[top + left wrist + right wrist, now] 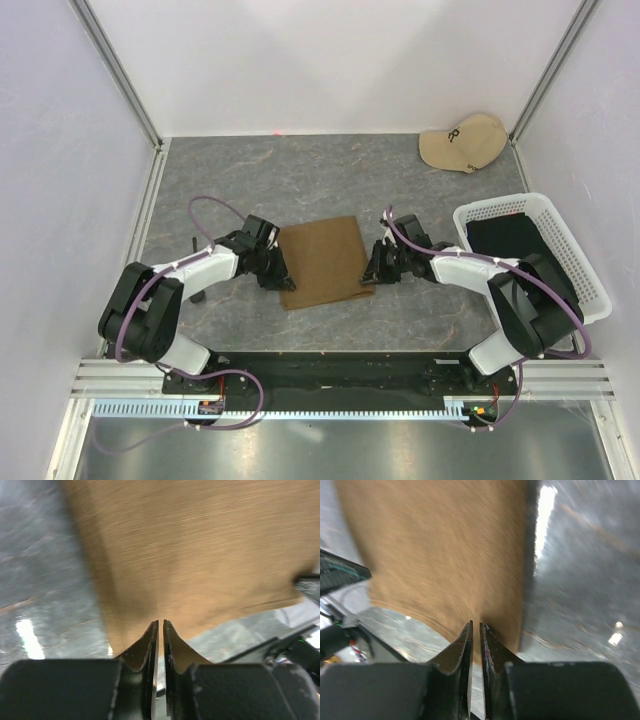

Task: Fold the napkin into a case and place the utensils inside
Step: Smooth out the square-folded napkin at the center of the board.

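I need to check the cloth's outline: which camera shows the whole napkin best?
The top external view: the napkin appears whole, its outline almost unobstructed. Both wrist views are too close, showing only a blurred, cropped stretch of the cloth.

The napkin (322,262), at the centre of the frame, is being shown as matte, finely woven olive-brown cloth. The table (300,170) beneath it is being seen as smooth grey marbled material, with glossy glints being caught on it. At the right, a basket (590,285) of white plastic mesh is being shown, with matte black fabric (505,235) inside. At the upper right, a cap (463,142) of soft beige cloth is being shown. The left gripper (160,624) is being seen with dark, smooth, faintly shiny fingers (142,647).
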### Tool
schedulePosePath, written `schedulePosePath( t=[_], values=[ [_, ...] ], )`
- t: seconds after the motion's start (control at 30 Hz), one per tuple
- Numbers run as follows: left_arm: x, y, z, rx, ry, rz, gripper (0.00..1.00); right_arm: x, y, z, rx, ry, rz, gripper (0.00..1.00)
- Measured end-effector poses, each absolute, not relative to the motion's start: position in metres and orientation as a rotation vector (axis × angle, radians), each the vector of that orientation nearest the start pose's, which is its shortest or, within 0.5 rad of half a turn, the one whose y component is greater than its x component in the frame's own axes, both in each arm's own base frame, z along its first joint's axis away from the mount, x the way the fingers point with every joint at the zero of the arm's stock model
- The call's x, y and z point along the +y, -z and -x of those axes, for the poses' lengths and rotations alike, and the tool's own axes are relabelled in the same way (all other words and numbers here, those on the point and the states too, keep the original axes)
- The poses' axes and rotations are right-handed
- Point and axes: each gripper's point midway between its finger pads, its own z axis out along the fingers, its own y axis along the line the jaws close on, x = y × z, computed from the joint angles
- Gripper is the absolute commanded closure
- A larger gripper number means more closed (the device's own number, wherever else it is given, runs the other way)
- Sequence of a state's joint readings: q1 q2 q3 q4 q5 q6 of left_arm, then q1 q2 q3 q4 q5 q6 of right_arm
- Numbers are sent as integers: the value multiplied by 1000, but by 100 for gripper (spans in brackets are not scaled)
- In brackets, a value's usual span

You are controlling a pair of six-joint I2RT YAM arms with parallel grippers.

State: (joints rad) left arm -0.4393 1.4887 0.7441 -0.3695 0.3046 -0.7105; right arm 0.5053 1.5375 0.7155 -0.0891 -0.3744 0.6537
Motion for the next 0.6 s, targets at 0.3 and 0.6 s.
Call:
schedulePosePath(
  t=[0.3, 0.6],
  values=[
    [-191, -14, -220, 2875, 713, 328, 85, 222, -17, -240, 2682, -877, -36, 89],
    [-195, -61, -271, 2733, 768, 357, 86, 236, -64, -290, 2577, -876, 0, 53]
  ],
)
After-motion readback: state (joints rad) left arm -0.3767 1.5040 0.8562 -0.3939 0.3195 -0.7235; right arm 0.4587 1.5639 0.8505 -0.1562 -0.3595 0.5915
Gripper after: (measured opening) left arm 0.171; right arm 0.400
